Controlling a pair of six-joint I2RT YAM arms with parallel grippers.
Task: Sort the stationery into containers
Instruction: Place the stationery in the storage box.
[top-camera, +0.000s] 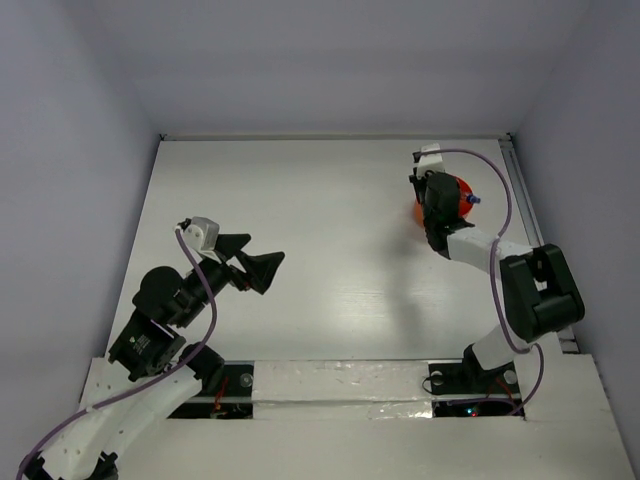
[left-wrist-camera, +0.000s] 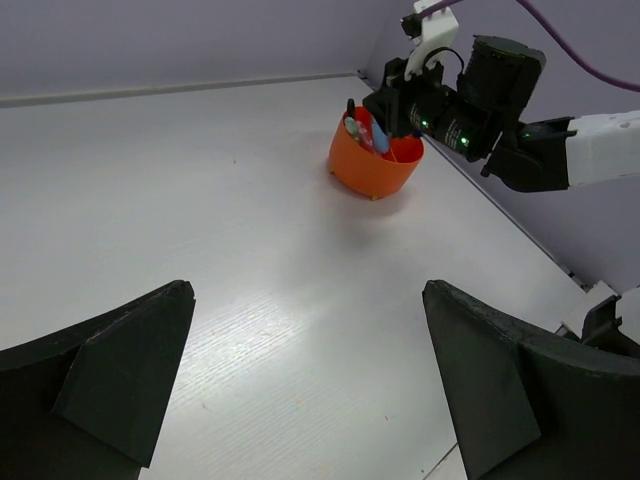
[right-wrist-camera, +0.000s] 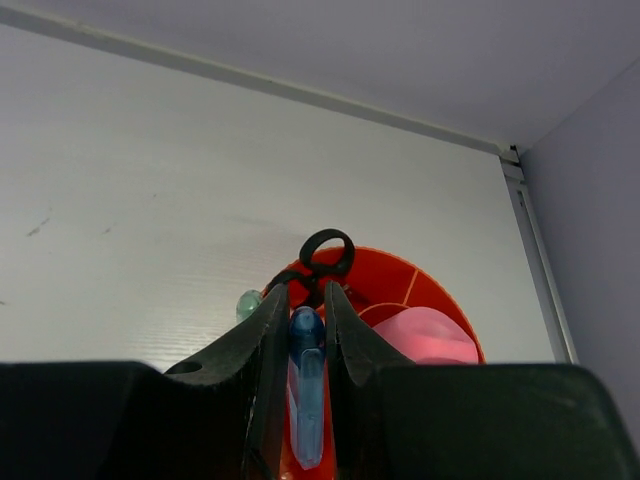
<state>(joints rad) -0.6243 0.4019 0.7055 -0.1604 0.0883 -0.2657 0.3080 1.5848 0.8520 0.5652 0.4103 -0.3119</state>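
The red-orange bowl (top-camera: 458, 193) (left-wrist-camera: 373, 167) (right-wrist-camera: 440, 290) stands at the table's far right. My right gripper (top-camera: 432, 207) (left-wrist-camera: 396, 112) (right-wrist-camera: 305, 295) hangs just over it, shut on a blue pen (right-wrist-camera: 308, 385) that points down into the bowl. Inside the bowl, black scissors (right-wrist-camera: 328, 252) stand with a handle loop above the rim, beside a pink item (right-wrist-camera: 430, 335) and a green pen tip (right-wrist-camera: 248, 303). More sticks show in the bowl in the left wrist view. My left gripper (top-camera: 265, 250) (left-wrist-camera: 308, 290) is open and empty, far from the bowl over the left side of the table.
The white table (top-camera: 330, 220) is closed in by grey walls at the back and sides. A rail (top-camera: 525, 190) runs along its right edge, close to the bowl.
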